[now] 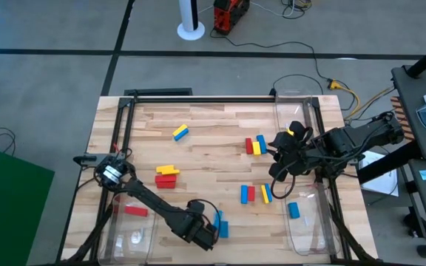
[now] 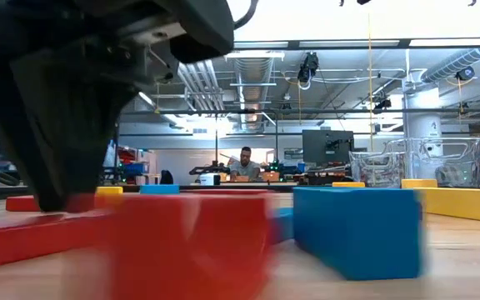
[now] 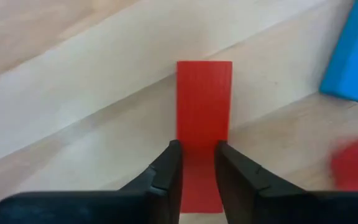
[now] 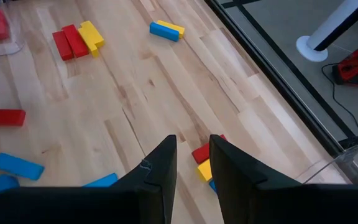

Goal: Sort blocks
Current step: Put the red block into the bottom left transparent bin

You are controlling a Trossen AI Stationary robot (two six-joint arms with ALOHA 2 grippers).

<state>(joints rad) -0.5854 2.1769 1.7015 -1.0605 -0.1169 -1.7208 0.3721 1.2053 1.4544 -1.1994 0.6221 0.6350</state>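
Between the left gripper's (image 3: 197, 163) two dark fingers a red block (image 3: 204, 106) is seen in the left wrist view, its long axis running straight out from the jaws, which are closed in against its two long sides and appear to be grasping it near one end, the far end lying on the wood of the table (image 3: 73, 81); whether it is lifted clear cannot be told, since the low view is largely filled by the blurred gripper and red shapes close to the lens. From above, this gripper is placed at the table's near edge, left of centre, with a blue block (image 1: 222, 227) just beside it on its right, so the left arm is by far the nearer to this piece. Left of it a red block (image 1: 135, 211) is seen lying in a clear bin (image 1: 117, 240). Further right, loose blocks are scattered over the middle of the table: a red and yellow group (image 1: 167, 175), a yellow and blue pair (image 1: 180, 133), and a mixed cluster (image 1: 255, 145). At the right the right gripper (image 1: 276, 151) is held over that cluster, its fingers set narrowly apart with nothing between them, well apart from the grasped block
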